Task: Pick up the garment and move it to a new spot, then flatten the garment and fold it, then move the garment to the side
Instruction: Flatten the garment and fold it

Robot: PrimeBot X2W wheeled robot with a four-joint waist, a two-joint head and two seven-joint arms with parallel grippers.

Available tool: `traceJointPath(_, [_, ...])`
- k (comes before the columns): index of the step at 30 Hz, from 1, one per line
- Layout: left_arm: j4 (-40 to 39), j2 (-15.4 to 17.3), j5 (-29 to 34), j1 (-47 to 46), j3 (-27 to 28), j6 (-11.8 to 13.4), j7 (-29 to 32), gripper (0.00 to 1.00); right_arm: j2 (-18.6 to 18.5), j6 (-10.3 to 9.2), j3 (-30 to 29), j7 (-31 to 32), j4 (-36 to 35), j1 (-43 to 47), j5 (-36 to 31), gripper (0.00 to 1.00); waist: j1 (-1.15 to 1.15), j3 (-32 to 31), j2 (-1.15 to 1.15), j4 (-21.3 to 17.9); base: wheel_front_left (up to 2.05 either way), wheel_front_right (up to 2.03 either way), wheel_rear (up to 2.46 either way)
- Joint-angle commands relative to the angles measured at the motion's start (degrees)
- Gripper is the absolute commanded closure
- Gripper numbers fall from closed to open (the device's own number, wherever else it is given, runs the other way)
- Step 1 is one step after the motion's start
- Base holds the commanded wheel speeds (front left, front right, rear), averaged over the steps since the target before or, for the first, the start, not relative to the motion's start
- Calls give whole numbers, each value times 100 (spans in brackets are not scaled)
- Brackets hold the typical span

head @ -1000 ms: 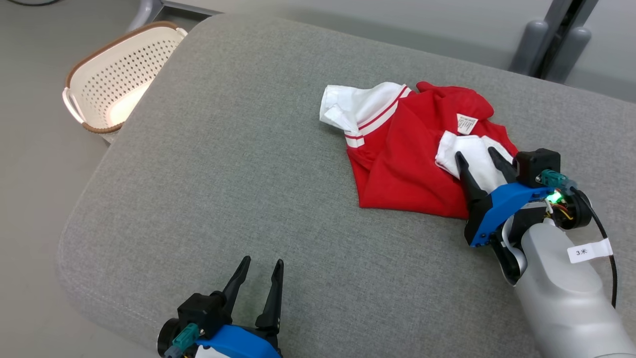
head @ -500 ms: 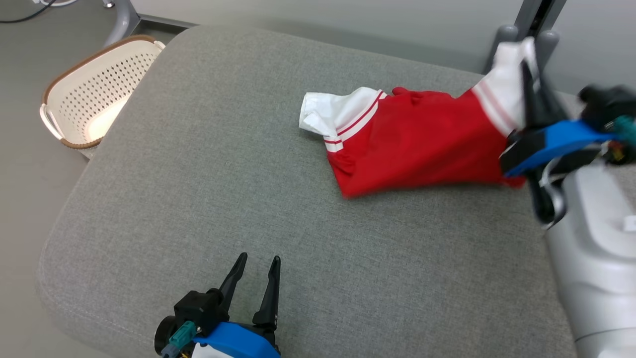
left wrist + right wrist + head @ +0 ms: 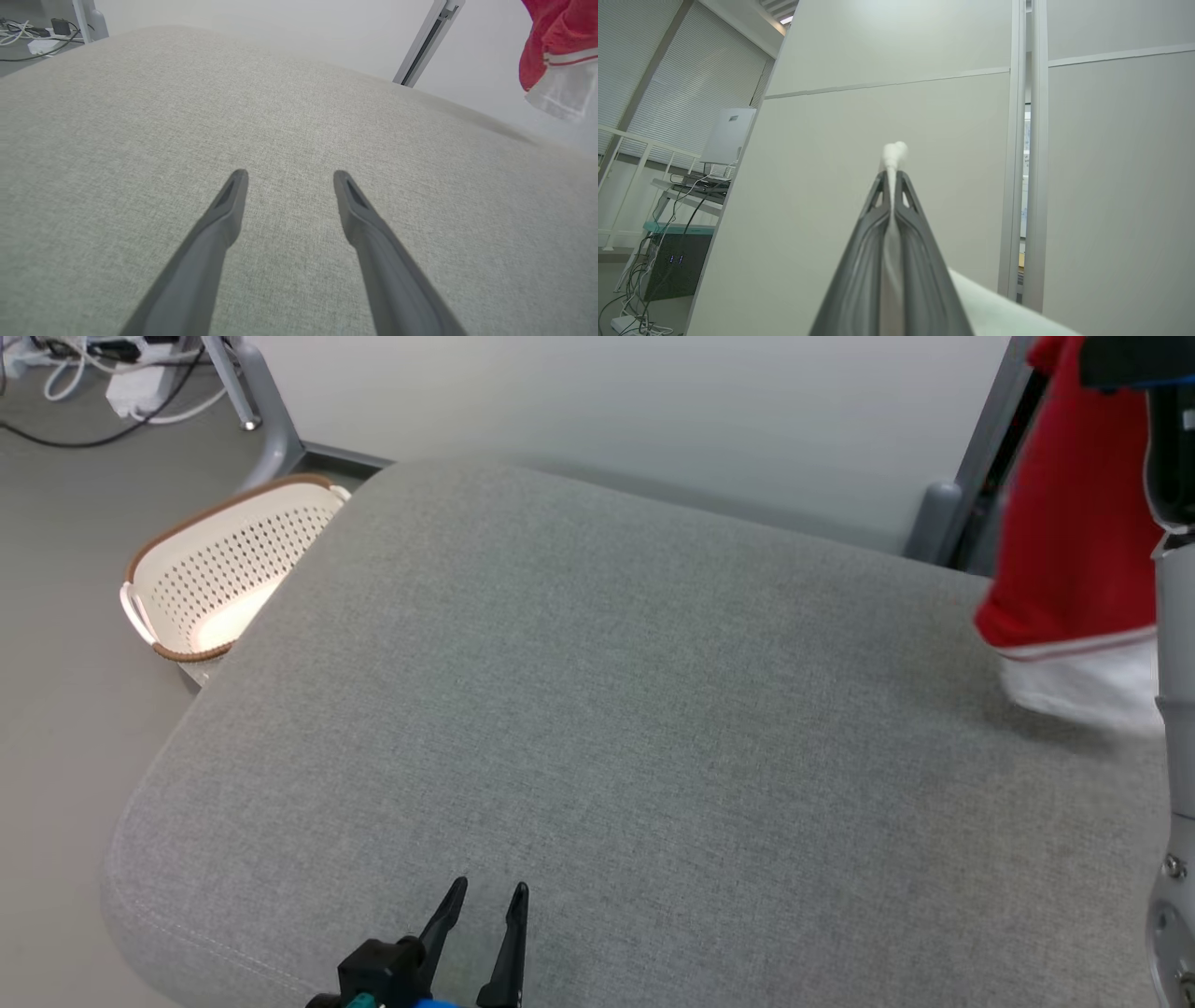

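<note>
The red soft-cloth garment with white striped trim (image 3: 1074,523) hangs limp in the air above the right end of the grey upholstered counter (image 3: 607,709), dangling from the right claw (image 3: 892,175), whose fingers are pressed together on a pinch of white cloth. It looks light and floppy, I'd judge, and best taken by a hem or corner so it spreads out. The left claw (image 3: 485,896) hovers spread and empty over the near edge, with a perforated cream plastic basket (image 3: 224,569) and floor cables (image 3: 93,373) beyond.
</note>
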Motion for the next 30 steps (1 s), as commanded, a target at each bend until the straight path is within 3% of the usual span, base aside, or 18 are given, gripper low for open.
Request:
traceJointPath(1, [6, -1, 24, 40, 19, -39, -15, 0, -29, 0, 54, -15, 29, -74, 27, 100, 0, -43, 0, -17, 0, 0, 0])
traceJointPath(10, [28, 0, 86, 255, 92, -39, -14, 0, -111, -1, 401, -15, 488, -116, 166, 100, 0, -270, 0, 20, 0, 0, 0])
traceJointPath(30, [45, -1, 180, 326, 163, -18, -14, 0, -382, 0, 11, -15, 596, -31, 229, 100, 0, -400, 0, -250, 0, 0, 0])
